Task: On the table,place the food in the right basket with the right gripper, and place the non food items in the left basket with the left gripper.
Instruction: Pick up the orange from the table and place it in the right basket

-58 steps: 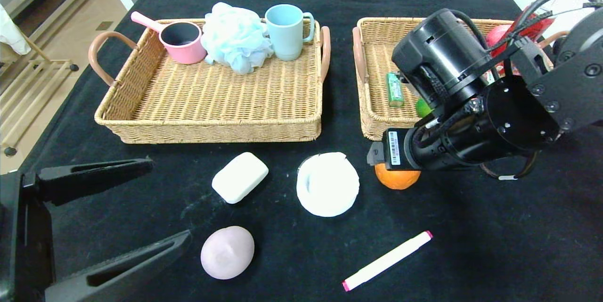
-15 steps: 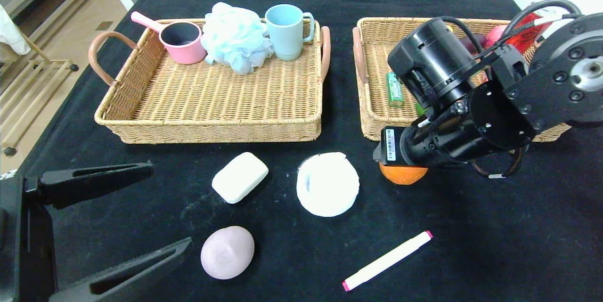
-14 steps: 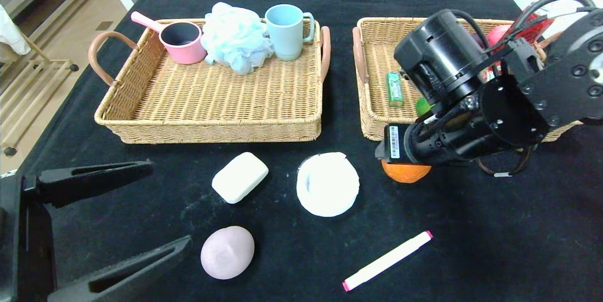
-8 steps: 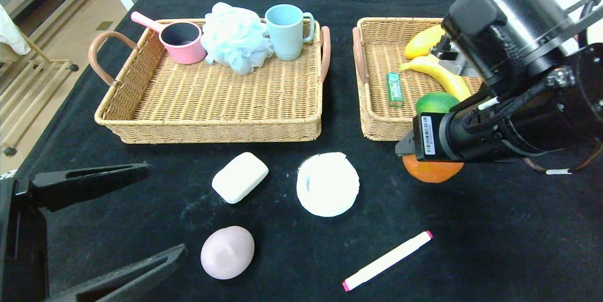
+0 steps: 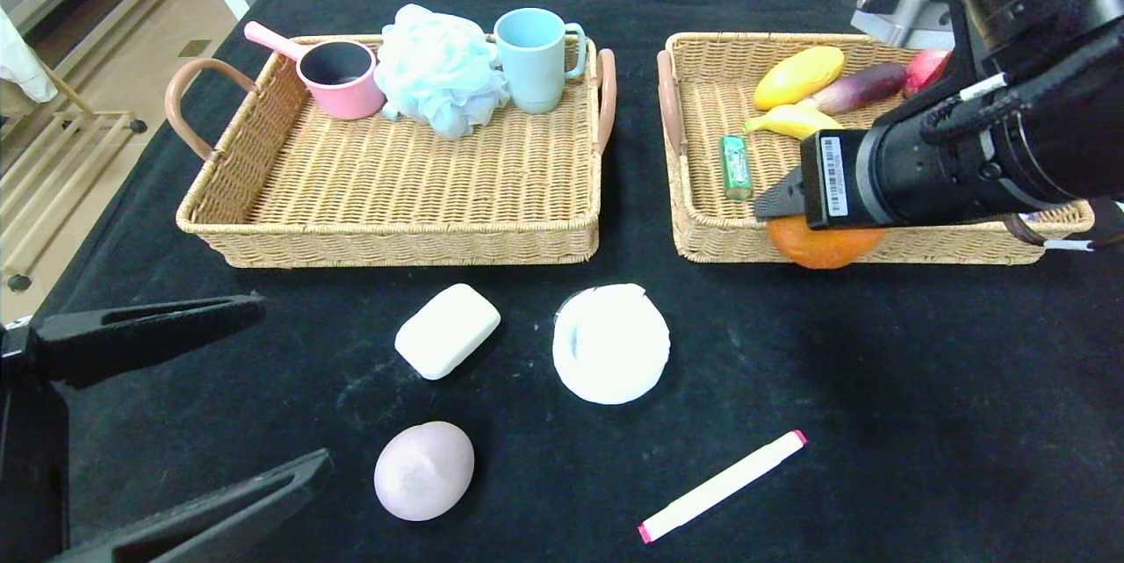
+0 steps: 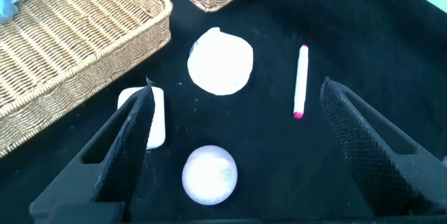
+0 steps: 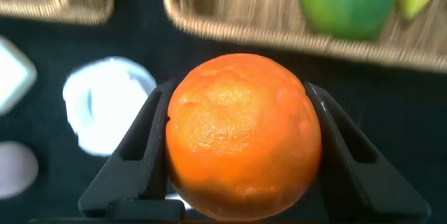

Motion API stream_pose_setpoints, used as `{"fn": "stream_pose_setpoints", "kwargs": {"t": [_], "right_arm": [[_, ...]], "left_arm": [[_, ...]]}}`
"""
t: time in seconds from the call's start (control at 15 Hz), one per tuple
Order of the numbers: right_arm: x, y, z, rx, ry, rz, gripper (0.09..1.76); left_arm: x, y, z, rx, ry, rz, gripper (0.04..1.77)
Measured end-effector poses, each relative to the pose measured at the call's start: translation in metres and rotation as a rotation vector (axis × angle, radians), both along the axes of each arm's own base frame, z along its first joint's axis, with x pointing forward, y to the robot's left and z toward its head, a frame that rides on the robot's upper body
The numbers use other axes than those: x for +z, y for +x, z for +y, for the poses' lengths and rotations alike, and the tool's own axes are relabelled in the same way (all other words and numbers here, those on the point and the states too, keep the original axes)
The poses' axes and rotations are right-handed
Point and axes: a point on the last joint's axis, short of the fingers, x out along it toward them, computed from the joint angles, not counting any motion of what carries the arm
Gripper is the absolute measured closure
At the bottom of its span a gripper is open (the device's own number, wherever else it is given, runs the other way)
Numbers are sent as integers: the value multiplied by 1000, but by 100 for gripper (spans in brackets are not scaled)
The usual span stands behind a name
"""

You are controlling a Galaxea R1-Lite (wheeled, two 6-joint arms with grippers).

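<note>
surface (image 5: 878, 387): black cloth with faint white scuffs, carrying two wicker trays side by side at the far side.

right end effector (image 7: 237, 147): fingers clamped on either side of the orange (image 5: 824, 245), which is lifted off the cloth at the near wall of the right basket (image 5: 702, 242). in the head view the arm covers the top of the fruit.

right basket contents: green gum pack (image 5: 736, 166), banana (image 5: 792, 120), yellow mango-shaped fruit (image 5: 799, 76), purple oblong item (image 5: 859, 87), a red item partly hidden behind the arm, and a green round fruit (image 7: 347, 2) seen from the right wrist view.

left end effector (image 6: 237, 140): fingers spread wide apart, holding nothing, hovering at the near left corner of the surface.

left basket (image 5: 395, 242) contents: pink pot (image 5: 338, 75), pale blue bath puff (image 5: 442, 69), light blue mug (image 5: 533, 58), all along the far wall.

loose on the cloth: white soap-like bar (image 5: 447, 330), just beside it the flat white disc (image 5: 610, 343), pale pink egg-shaped lump (image 5: 424, 470) nearer the robot, white marker with pink ends (image 5: 722, 486) lying at a slant.
</note>
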Motion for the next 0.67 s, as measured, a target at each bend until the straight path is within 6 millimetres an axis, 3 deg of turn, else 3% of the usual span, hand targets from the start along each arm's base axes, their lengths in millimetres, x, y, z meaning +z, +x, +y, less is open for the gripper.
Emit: {"fn": "stream_pose_setpoints", "kwargs": {"t": [0.67], "right_arm": [[6, 53, 7, -34, 63, -242, 65]], "left_arm": [[0, 0, 0, 6, 2, -4, 9]]}}
